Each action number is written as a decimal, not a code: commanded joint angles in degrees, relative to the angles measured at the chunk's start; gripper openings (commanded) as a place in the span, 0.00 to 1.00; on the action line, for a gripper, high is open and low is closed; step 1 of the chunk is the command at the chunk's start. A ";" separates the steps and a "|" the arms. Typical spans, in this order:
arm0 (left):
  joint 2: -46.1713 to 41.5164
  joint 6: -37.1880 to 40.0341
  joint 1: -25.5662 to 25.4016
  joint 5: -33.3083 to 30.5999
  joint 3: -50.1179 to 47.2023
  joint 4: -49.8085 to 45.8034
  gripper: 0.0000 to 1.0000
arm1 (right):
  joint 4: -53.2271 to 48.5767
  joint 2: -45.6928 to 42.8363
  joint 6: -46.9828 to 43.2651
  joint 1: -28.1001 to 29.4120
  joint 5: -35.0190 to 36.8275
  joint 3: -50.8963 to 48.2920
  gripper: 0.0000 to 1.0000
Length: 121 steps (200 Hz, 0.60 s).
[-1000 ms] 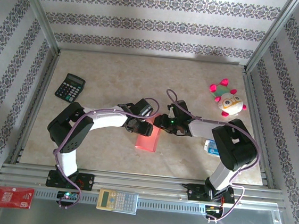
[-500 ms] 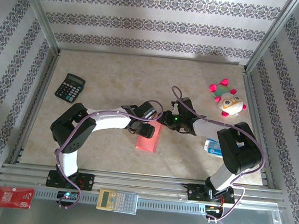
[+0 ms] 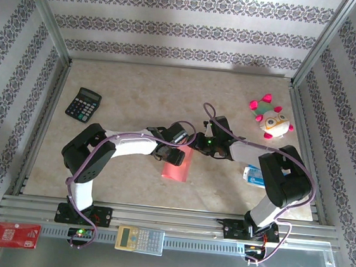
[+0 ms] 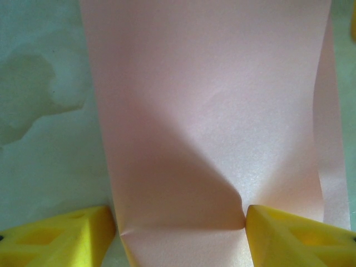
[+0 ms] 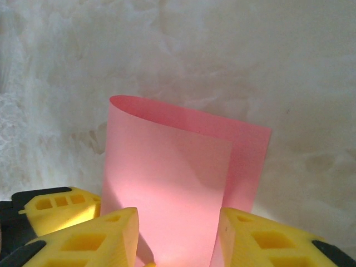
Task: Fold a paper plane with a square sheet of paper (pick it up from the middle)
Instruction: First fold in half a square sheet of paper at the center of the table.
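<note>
Paper [image 3: 176, 167], folded over, lies mid-table between the two arms. Left gripper [image 4: 179, 225] is over it, jaws wide, one finger at the sheet's left edge, the other pressing on the sheet. Right gripper [image 5: 178, 222] is part open over the loose end of the folded flap; can't tell if it grips. Calculator [image 3: 83, 104] far left, plush [image 3: 270, 121] far right.
</note>
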 commanded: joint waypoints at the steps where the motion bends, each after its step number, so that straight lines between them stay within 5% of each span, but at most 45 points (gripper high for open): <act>1: 3.78 -0.88 0.32 -0.99 -2.46 -2.96 0.67 | -0.79 1.95 -1.02 1.10 -0.98 1.47 0.43; 121: 2.14 -1.45 0.32 -0.48 -2.07 -2.31 0.67 | 1.55 4.76 -1.62 1.30 -1.77 2.10 0.33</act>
